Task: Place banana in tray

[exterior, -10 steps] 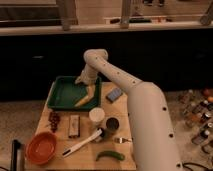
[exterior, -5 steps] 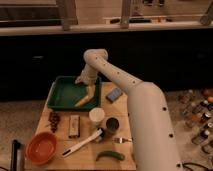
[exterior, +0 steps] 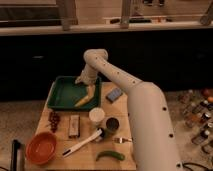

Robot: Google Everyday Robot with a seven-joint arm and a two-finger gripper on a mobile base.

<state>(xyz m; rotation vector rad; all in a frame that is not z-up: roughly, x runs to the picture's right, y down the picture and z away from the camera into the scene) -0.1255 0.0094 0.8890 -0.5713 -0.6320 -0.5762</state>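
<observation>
Fingers [exterior: 88, 89] unchanged, spread just above banana [exterior: 82, 101] lying in tray [exterior: 61, 93]; nothing has moved.

The tray [exterior: 60, 95] is dark green, and the banana [exterior: 83, 101] in it is yellow. The hand [exterior: 89, 91], hanging over the tray's right part just above the banana with its fingers apart, is off-white like the arm [exterior: 142, 102] (plain, no markings to be made out). The tabletop [exterior: 85, 162] is pale wood. On it are a blue sponge [exterior: 114, 94], an orange bowl [exterior: 41, 148], a dark red bunch of grapes [exterior: 54, 120], a white cup [exterior: 96, 115], a dark cup [exterior: 112, 124], a brown block [exterior: 74, 125], a white-handled brush [exterior: 80, 145] and a green pepper [exterior: 110, 155].
</observation>
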